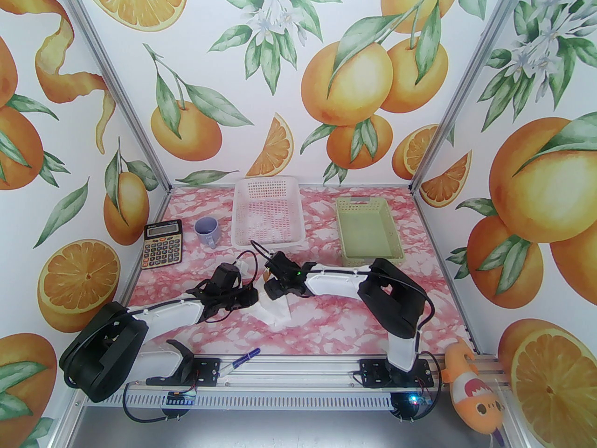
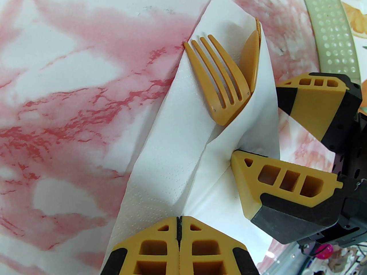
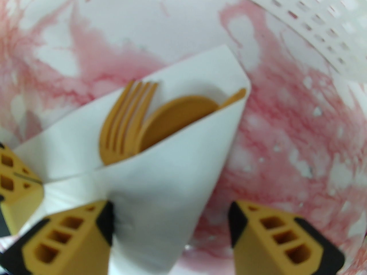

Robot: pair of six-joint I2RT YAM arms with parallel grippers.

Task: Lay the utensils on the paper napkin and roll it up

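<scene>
Left tool (image 2: 179, 231) is pressed together, pinching an edge of the napkin (image 2: 177, 142). Right tool (image 3: 170, 213) is spread wide, straddling the folded flap. Fork (image 2: 220, 79) and spoon (image 2: 251, 59) sit tucked in the half-wrapped napkin, heads poking out, mid-surface (image 2: 71, 96) near the white basket (image 3: 315, 24).

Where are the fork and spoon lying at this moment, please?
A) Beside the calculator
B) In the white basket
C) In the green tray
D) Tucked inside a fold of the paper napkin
D: the heads of the fork and spoon poke out from a fold of the paper napkin.
</scene>
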